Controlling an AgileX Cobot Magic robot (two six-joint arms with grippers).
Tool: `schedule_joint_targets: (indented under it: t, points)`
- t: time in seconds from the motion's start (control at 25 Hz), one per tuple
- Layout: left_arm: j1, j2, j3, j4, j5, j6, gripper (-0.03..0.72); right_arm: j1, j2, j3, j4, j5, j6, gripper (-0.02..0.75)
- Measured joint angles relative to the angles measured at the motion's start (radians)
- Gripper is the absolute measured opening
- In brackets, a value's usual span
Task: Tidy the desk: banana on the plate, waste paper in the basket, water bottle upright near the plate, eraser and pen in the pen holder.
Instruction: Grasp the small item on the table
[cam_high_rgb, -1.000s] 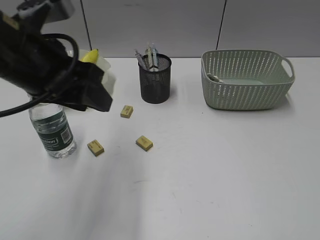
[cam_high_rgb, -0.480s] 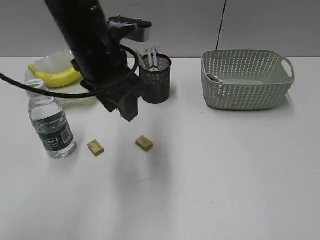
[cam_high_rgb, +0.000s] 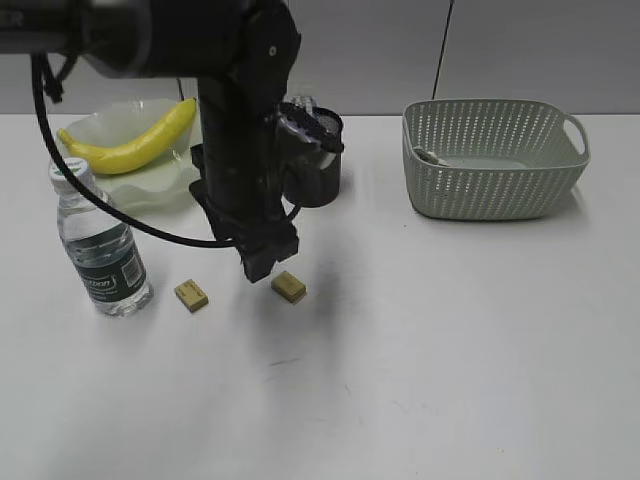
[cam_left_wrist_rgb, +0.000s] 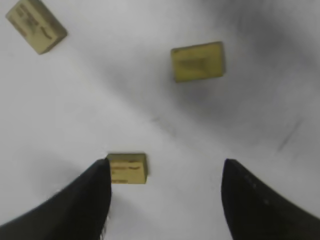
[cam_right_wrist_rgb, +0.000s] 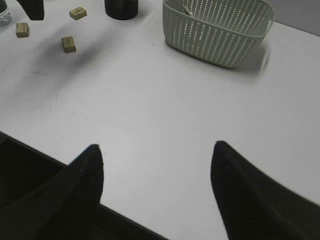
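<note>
The left gripper (cam_left_wrist_rgb: 165, 200) hangs over the desk (cam_high_rgb: 450, 350) with fingers wide apart. One eraser (cam_left_wrist_rgb: 127, 168) lies just beside its left finger, long axis across the gap. The pen holder (cam_high_rgb: 318, 165) stands behind. The right gripper (cam_right_wrist_rgb: 156, 175), also spread, is well apart.

Background only: a plain grey wall (cam_high_rgb: 530, 45) runs behind the far edge of the desk (cam_high_rgb: 450, 350), matte and unmarked. Two thin dark seams divide its panels, leaning slightly off vertical. In the right wrist view a dark, featureless area (cam_right_wrist_rgb: 17, 160) lies past the desk's near edge, its contents not discernible, and a grey strip (cam_right_wrist_rgb: 302, 10) shows at the upper right corner.
</note>
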Motion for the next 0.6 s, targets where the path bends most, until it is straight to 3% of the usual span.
schedule_joint_targets:
  t: [0.16, 0.6]
  points:
    - [0.007, 0.042, 0.000, 0.056, -0.005, 0.000, 0.521, 0.000, 0.000, 0.000, 0.000, 0.000, 0.000, 0.533]
    - [0.073, 0.056, 0.000, 0.064, 0.002, 0.057, 0.521, 0.000, 0.000, 0.000, 0.000, 0.000, 0.000, 0.533]
